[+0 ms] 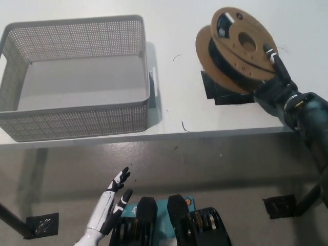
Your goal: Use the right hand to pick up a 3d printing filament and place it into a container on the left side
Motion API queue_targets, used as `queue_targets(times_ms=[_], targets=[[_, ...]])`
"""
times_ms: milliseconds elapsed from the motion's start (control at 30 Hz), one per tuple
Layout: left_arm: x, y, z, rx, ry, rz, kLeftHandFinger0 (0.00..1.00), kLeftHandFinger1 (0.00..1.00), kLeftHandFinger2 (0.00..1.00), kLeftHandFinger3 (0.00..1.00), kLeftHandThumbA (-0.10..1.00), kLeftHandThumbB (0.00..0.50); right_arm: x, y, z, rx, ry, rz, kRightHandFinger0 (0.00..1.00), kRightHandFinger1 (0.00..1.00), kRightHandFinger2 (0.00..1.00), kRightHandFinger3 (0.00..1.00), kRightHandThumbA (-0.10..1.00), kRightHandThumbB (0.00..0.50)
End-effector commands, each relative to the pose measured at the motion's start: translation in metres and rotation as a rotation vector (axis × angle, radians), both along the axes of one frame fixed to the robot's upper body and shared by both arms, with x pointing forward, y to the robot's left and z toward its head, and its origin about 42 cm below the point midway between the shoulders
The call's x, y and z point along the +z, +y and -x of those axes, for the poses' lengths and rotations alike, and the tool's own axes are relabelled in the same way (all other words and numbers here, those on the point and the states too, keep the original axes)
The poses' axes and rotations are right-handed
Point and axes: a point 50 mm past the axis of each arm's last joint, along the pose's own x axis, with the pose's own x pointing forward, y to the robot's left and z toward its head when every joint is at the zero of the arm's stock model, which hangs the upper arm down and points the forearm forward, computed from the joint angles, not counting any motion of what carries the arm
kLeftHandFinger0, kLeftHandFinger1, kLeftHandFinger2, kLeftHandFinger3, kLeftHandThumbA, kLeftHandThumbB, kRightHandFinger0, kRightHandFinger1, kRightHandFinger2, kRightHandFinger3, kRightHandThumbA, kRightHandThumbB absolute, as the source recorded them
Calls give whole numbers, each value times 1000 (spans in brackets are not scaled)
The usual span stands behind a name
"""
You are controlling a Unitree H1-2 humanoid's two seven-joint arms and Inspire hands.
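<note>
- Here, the black right robot hand (274,86) grips the filament spool (237,48) from its lower right side, one finger lying along the spool's upper cardboard face and the rest clamped under the rim.
- The spool is tilted, its right edge lifted off the white counter (174,97) and its hole facing up and toward the camera; black filament shows between the two brown cardboard discs.
- Below the spool, a dark patch lies on the counter; it is a flat object, not a shadow.
- The grey mesh basket (77,110) sits on the left part of the counter, well apart from the spool, with nothing inside it.
- A few thin dark strands lie on the counter between basket and spool.
- The white left robot hand (114,197) rests low at the lower left, below the counter's front edge, fingers spread and holding nothing.
</note>
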Motion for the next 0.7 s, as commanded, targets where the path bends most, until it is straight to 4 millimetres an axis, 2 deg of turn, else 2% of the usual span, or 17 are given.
queue_targets(times_ms=[0, 33, 67, 100, 167, 233, 267, 300, 333, 367, 400, 433, 467, 500, 567, 667], targets=[[16, -4, -8, -41, -80, 11, 1000, 1000, 1000, 1000, 1000, 120, 124, 18, -36, 7, -253, -186, 0, 195, 728, 670, -100, 128], [16, -4, -9, -41, -80, 10, 1000, 1000, 1000, 1000, 1000, 119, 131, 22, -38, 16, -271, -178, 0, 195, 704, 719, -100, 109], [16, -4, -9, -42, -80, 8, 1000, 1000, 1000, 1000, 1000, 120, 138, 26, -39, 24, -282, -176, 0, 199, 709, 837, -100, 110], [16, -4, -9, -42, -80, 7, 1000, 1000, 1000, 1000, 1000, 120, 144, 29, -40, 29, -288, -176, 0, 196, 707, 866, -100, 110], [15, -3, -10, -40, -79, 6, 1000, 1000, 1000, 1000, 1000, 136, 166, 43, -43, 62, -322, -152, 0, 199, 690, 1000, -100, 64], [15, -5, -10, -45, -79, 7, 1000, 1000, 1000, 1000, 1000, 159, 182, 52, -43, 110, -361, -131, 0, 198, 652, 1000, -100, 46], [15, -4, -10, -48, -78, 2, 1000, 1000, 1000, 1000, 1000, 171, 194, 62, -44, 117, -376, -88, 0, 186, 655, 1000, -100, 65], [16, -4, -11, -49, -78, 1, 1000, 1000, 1000, 1000, 1000, 171, 195, 63, -44, 117, -377, -84, 0, 178, 655, 1000, -100, 59], [16, -4, -10, -51, -80, -7, 1000, 1000, 1000, 1000, 1000, 183, 207, 76, -45, 133, -399, -6, 0, 143, 654, 1000, -100, 94], [16, -4, -10, -52, -81, -11, 1000, 1000, 1000, 1000, 1000, 183, 210, 79, -45, 137, -405, 16, 0, 136, 650, 1000, -100, 99], [17, -4, -10, -53, -79, -16, 1000, 1000, 1000, 1000, 1000, 189, 215, 85, -44, 151, -413, 51, 0, 126, 660, 1000, -100, 77], [17, -4, -10, -56, -80, -20, 1000, 1000, 1000, 1000, 1000, 194, 220, 92, -44, 161, -419, 61, 0, 118, 654, 1000, -100, 75], [17, -3, -10, -62, -78, -21, 1000, 1000, 1000, 1000, 1000, 197, 227, 102, -43, 192, -441, 100, 0, 130, 620, 787, -100, 63], [17, -3, -10, -74, -78, -21, 1000, 1000, 1000, 1000, 1000, 200, 232, 112, -42, 202, -427, 135, 0, 149, 648, 1000, -100, 72], [16, -3, -10, -87, -73, -22, 1000, 1000, 1000, 1000, 1000, 211, 237, 126, -41, 206, -444, 162, 0, 128, 651, 1000, -100, 67], [16, -4, -11, -101, -72, -39, 1000, 1000, 1000, 1000, 1000, 229, 242, 150, -37, 245, -438, 223, 0, 136, 661, 1000, -100, 89]])
